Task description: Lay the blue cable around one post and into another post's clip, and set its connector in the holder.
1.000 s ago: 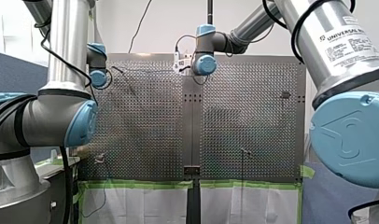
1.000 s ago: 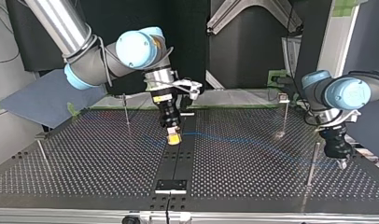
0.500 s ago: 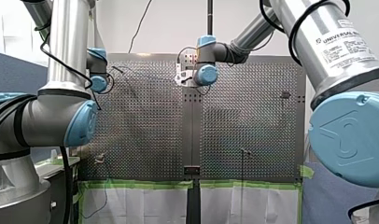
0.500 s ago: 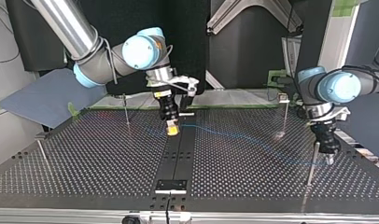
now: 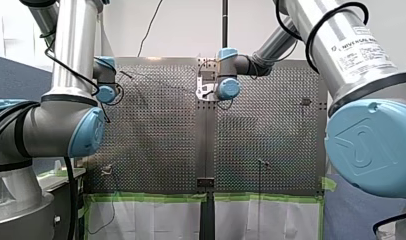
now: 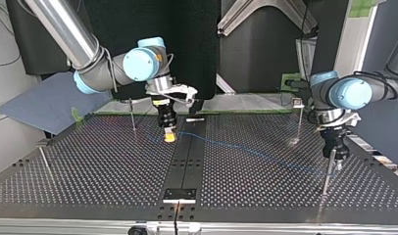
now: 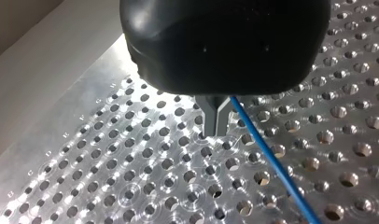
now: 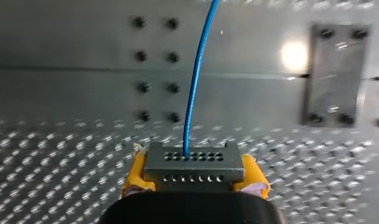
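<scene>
- My right arm point(image 6: 138, 63) has been shifting off the black middle strip point(image 6: 187, 166) toward the counter's edge at the top view's left. My right arm's jaws, with their yellow pads point(image 8: 137, 173), are staying clenched on the grey metal connector with rows of small holes point(image 8: 192, 163).
- My left arm point(image 6: 349, 93) has been coming in from the counter's edge at the top view's right. It is now hanging just beside a thin upright metal post point(image 6: 327, 178). My left arm's jaws, which are metal, are clenching the thin blue cable point(image 6: 246, 152).
- The cable is running from the connector, across the middle strip, to my left arm's jaws, and is hanging just above the perforated metal counter point(image 6: 89, 171).
- Another thin post point(image 6: 132, 116) is standing near the counter's far edge in the top view, beside my right arm's jaws.
- Green tape point(image 5: 151, 197) is lining the counter's edge nearest the arms, with white sheeting point(image 5: 151, 220) hanging below it.
- A white wall point(image 5: 181, 25) is showing beyond the counter in the front view.
</scene>
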Controlling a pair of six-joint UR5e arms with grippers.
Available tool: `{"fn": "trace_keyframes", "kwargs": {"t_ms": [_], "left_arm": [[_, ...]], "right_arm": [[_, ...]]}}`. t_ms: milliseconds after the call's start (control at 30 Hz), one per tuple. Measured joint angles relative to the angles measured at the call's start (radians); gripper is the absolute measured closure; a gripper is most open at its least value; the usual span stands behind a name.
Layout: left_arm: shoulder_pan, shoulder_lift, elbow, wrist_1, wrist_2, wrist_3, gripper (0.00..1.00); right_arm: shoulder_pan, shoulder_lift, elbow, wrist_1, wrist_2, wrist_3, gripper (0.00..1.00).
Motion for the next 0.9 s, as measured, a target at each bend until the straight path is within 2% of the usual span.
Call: {"fn": "trace_keyframes", "kwargs": {"t_ms": [133,267,300,333,367,400,433,500,533,600,767,900], "left_arm": [[-0.002,0.000,0.000,0.005,-0.001,0.000,1.00],[-0.004,0.000,0.000,0.006,-0.015,0.010,1.00],[-0.005,-0.001,0.000,0.006,-0.017,0.013,0.89],[-0.005,-0.001,0.000,0.005,-0.019,0.017,0.89],[-0.006,-0.001,0.000,0.005,-0.020,0.019,0.68],[-0.007,-0.001,0.000,0.005,-0.021,0.021,0.55],[-0.008,-0.001,0.000,0.004,-0.021,0.023,0.55],[-0.009,-0.001,0.000,0.000,-0.023,0.025,0.31],[-0.010,-0.001,0.000,-0.003,-0.023,0.027,0.31],[-0.011,-0.001,0.000,-0.008,-0.024,0.027,0.00],[-0.014,-0.001,0.000,-0.032,-0.032,0.021,0.00],[-0.011,-0.001,0.000,-0.034,-0.014,0.000,0.00]], "right_arm": [[-0.009,0.018,0.004,0.015,0.003,0.000,1.00],[-0.018,0.025,0.023,0.006,0.010,0.000,1.00],[-0.020,0.025,0.029,0.003,0.012,0.000,1.00],[-0.021,0.026,0.035,0.000,0.013,0.001,1.00],[-0.024,0.026,0.043,-0.005,0.015,0.002,1.00],[-0.025,0.026,0.050,-0.010,0.016,0.002,1.00],[-0.027,0.026,0.057,-0.016,0.017,0.004,1.00],[-0.031,0.026,0.076,-0.031,0.020,0.008,1.00],[-0.033,0.026,0.083,-0.038,0.021,0.010,1.00],[-0.037,0.026,0.103,-0.056,0.024,0.014,1.00],[-0.047,0.026,0.150,-0.104,0.032,0.022,1.00],[-0.057,0.027,0.183,-0.137,0.040,0.026,1.00]]}}
